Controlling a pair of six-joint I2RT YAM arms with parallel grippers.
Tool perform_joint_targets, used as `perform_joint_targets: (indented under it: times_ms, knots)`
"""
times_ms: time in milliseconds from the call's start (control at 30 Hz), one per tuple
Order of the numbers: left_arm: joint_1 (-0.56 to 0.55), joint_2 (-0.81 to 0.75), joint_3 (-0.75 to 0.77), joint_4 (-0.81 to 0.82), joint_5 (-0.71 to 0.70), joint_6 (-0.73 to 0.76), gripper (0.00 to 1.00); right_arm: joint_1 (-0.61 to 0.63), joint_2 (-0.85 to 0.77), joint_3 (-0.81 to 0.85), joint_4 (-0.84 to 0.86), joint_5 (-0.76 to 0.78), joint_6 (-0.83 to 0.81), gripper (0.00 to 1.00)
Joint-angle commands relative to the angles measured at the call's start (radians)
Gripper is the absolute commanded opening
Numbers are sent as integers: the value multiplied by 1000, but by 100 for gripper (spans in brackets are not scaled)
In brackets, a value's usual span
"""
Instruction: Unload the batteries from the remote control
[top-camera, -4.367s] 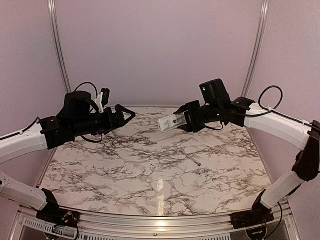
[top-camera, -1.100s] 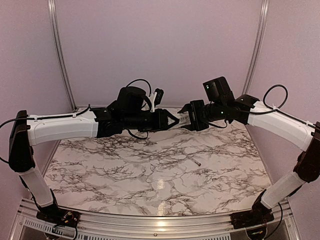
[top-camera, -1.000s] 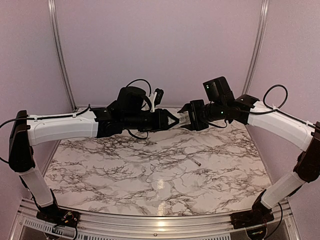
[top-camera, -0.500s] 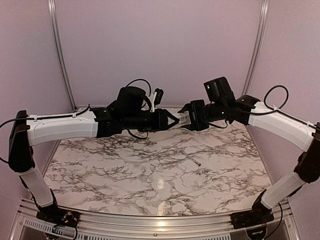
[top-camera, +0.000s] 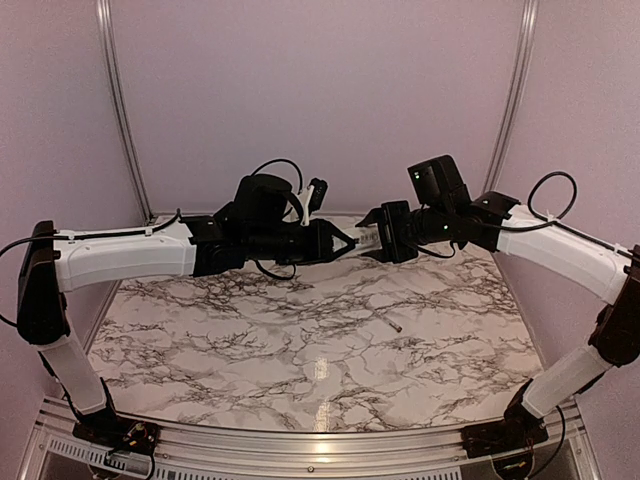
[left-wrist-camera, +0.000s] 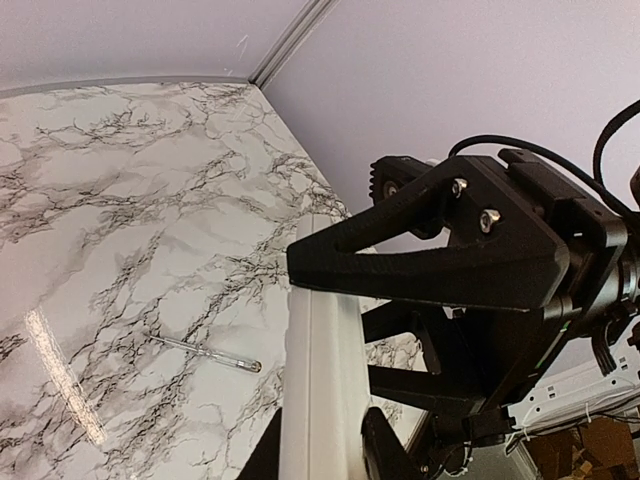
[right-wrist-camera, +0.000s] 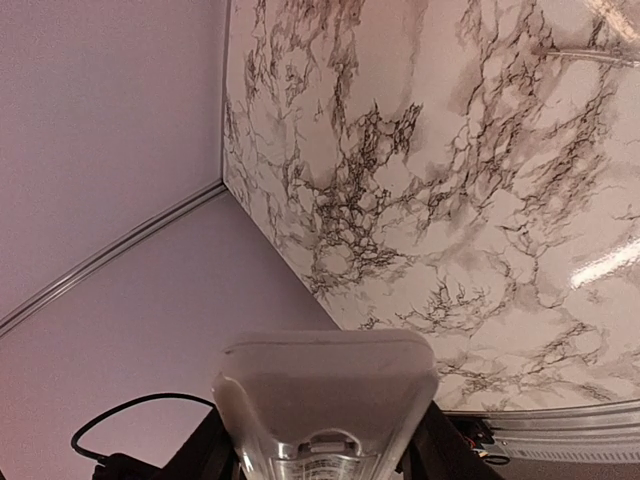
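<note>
**Both arms met in mid-air above the white, black-veined marble table (top-camera: 250, 340).**

- **Left:** The left end effector (top-camera: 348, 240) reached to the free end of the slim white rectangular plastic remote control (right-wrist-camera: 325, 390). Its dark fingers (left-wrist-camera: 385, 452) flanked the bar and pinched it.
- **Right:** The right end effector (top-camera: 376, 238) was pinched on the remote's other end and held it well above the table.
- **Below:** A thin clear rod with a metal tip (top-camera: 392, 324) lay on the table (neither arm touched it).

No batteries were visible in any view, so the unloading appeared not yet done. Both cells presumably sat inside the remote.
</note>
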Motion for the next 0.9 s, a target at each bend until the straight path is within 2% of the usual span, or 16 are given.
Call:
perform_joint_targets:
  times_ms: [0,167,200,267,367,400,533,600,733,867]
  knots:
    - [-6,-47,-4,-11,7,14,0,-8,-31,-1,20,-8,10,0]
    - [-6,-56,-5,-15,11,10,0,-8,-33,-12,28,-10,-31,0]
    - [-6,-58,-7,-14,11,8,0,-7,-37,-20,37,-10,-41,5]
    - [-6,-70,-12,-13,12,6,0,-8,-47,-44,64,-10,-72,22]
    - [-6,-94,-26,-20,9,1,0,-8,-59,-76,106,-14,-129,61]
    - [-6,-104,-31,-27,11,3,0,-8,-56,-74,103,-17,-154,70]
    - [8,-132,-37,-86,52,6,0,-15,-41,-39,25,-16,-283,94]
    - [15,-147,-48,-104,72,9,0,-17,-36,-24,-10,-6,-347,98]
    - [33,-179,-75,-115,114,14,0,-21,-36,-3,-42,11,-459,99]
    - [65,-205,-110,-86,212,9,0,-23,-65,-9,-19,32,-599,98]
